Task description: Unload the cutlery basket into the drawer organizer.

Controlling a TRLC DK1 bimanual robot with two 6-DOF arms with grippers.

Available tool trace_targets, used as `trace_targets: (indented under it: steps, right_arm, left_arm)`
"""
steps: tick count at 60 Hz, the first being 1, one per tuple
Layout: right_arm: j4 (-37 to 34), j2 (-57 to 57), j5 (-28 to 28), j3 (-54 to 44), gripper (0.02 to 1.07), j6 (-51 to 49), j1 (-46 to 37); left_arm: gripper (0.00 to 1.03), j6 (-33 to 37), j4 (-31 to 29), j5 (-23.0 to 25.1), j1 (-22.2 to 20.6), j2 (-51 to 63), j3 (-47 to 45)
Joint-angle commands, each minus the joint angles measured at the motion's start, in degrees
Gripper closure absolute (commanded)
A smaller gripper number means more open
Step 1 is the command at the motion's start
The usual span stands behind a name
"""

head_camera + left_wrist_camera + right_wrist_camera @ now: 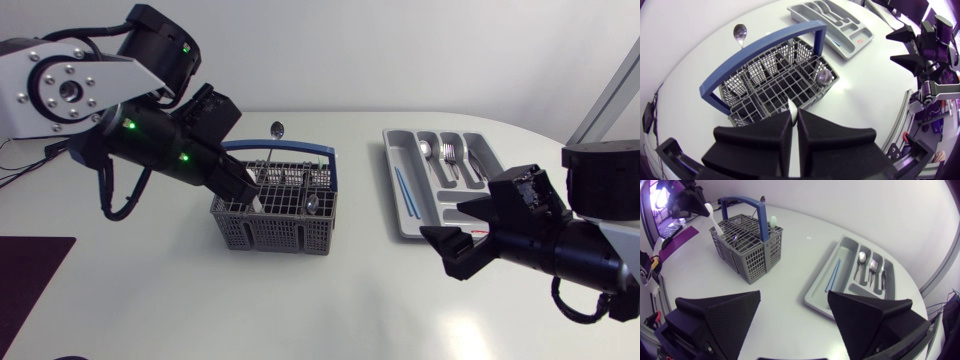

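Head view, centre-left of frame: left gripper [250,190], fingers closed narrow on a white utensil [257,203] at the near-left corner of the cutlery basket [275,236]. The left wrist view shows the utensil [792,111] pinched between both fingers, its long axis near upright and its lower end above the basket cells.

Drawer organizer [393,182]: centre-right of frame, well apart from the left gripper, across bare table. Compartments run away from the camera and already hold forks, a spoon and blue pieces.

Right gripper [462,226]: lower right, fingers spread wide, holding nothing, just beside the organizer's near end. It is the nearer arm to the organizer.
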Motion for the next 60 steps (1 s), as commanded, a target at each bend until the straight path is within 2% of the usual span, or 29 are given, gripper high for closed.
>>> trace_targets:
  steps: [1, 11, 21, 32, 42, 49, 54, 60]
  right_arm:
    - [-0.74, -0.45, 0.53, -1.57, 0.10, -0.96, 0.67]
    - [-1.00, -0.54, 0.53, -1.30, 0.10, -0.87, 1.37]
    - [-1.61, -0.80, 0.79, -1.04, 0.10, -0.87, 1.63]
    - [-2.32, -2.47, 0.79, -0.60, 0.10, -1.58, 1.90]
    - [-3.37, -7.57, 0.79, 0.02, 0.10, -6.68, 5.59]
    - [-7.41, -7.04, -1.76, 2.74, 0.10, -8.26, 6.91]
    - [-9.88, -7.30, -6.15, 3.97, 0.10, -10.81, 8.22]
    - [-12.25, -7.48, -6.59, 6.61, 0.10, -12.56, 12.71]
  left_arm:
    - [1.00, -1.56, -0.12, 0.37, 0.42, -2.36, -1.35]
    - [1.00, -0.41, -0.29, 0.10, -3.01, -3.85, -2.05]
    - [1.00, 3.98, -1.52, -0.07, -5.21, -5.35, -1.87]
    - [1.00, 6.88, -5.04, -2.18, -6.35, -9.74, 0.85]
    - [1.00, 10.40, -6.97, -2.27, -6.70, -14.75, 2.96]
    - [1.00, 11.72, -5.83, -0.07, -9.78, -16.07, 2.78]
    - [1.00, 12.51, -3.81, 4.50, -10.22, -15.63, 1.73]
    - [1.00, 13.47, -1.35, 9.24, -12.15, -13.96, 1.03]
